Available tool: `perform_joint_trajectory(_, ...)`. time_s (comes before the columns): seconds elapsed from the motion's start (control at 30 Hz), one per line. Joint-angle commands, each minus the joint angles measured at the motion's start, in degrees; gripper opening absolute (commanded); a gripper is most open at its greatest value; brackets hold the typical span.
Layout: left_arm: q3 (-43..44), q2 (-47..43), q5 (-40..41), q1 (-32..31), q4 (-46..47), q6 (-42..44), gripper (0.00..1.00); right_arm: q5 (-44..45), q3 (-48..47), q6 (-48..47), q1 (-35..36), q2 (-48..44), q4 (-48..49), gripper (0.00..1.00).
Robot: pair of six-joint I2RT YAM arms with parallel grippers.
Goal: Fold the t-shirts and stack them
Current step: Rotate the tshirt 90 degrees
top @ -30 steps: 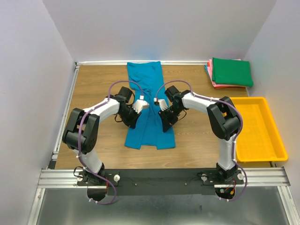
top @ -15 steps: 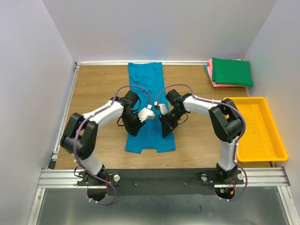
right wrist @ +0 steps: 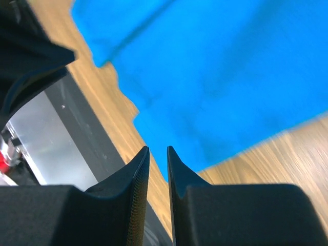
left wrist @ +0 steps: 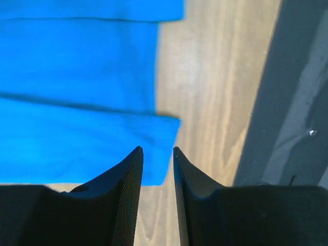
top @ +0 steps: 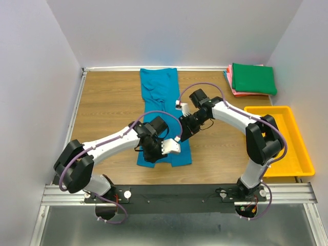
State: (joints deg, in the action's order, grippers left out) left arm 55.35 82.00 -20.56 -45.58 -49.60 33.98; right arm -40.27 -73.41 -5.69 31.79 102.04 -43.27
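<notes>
The teal-blue t-shirt (top: 160, 97) lies folded into a long strip down the middle of the table. My left gripper (top: 152, 154) hangs over its near left corner. In the left wrist view (left wrist: 156, 148) its jaws stand a narrow gap apart with nothing between them, over the shirt's corner (left wrist: 77, 77). My right gripper (top: 183, 134) is over the strip's right edge. In the right wrist view (right wrist: 157, 147) it is almost closed and empty above the shirt's edge (right wrist: 230, 77). A folded dark green shirt (top: 253, 78) lies on folded pink shirts (top: 231, 84) at the back right.
A yellow plastic tray (top: 302, 165) sits at the right edge of the table. White walls close in the back and both sides. A black and metal rail (top: 174, 195) runs along the near edge.
My left gripper has swung from the shirt's middle left down to its near left corner. My right gripper has stayed near the right edge while its wrist and elbow shifted right. The shirt has shifted slightly toward the near edge.
</notes>
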Motion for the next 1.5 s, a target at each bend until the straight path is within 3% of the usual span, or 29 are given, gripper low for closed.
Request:
perform_joint_trajectory(0.0, -0.69, 0.88, 6.58, -5.38, 0.12, -4.18, 0.40, 2.30, 2.57, 2.35, -4.71, -1.14, -1.03, 0.26)
perform_joint_trajectory(0.2, -0.95, 3.16, 11.23, -12.59, 0.03, -6.37, 0.44, 2.92, 4.32, 2.00, -7.09, -2.54, -1.03, 0.25)
perform_joint_trajectory(0.63, -2.79, 11.69, 14.58, -14.01, 1.88, -7.35, 0.34, 3.18, 5.29, 1.65, -7.53, -3.60, -1.12, 0.25)
perform_joint_trajectory(0.73, -2.97, 11.69, 13.88, -14.18, 2.67, -7.17, 0.28, 3.18, 5.20, 1.56, -7.53, -3.25, -1.12, 0.25)
perform_joint_trajectory(0.93, -2.44, 10.20, 12.91, -14.27, 1.53, -6.38, 0.00, 3.01, 5.03, 1.21, -7.53, -2.46, -1.21, 0.25)
perform_joint_trajectory(1.47, 2.56, 5.19, 11.16, -14.36, -2.51, -5.94, 0.00, 2.39, 5.82, 0.68, -7.45, -2.37, -1.29, 0.25)
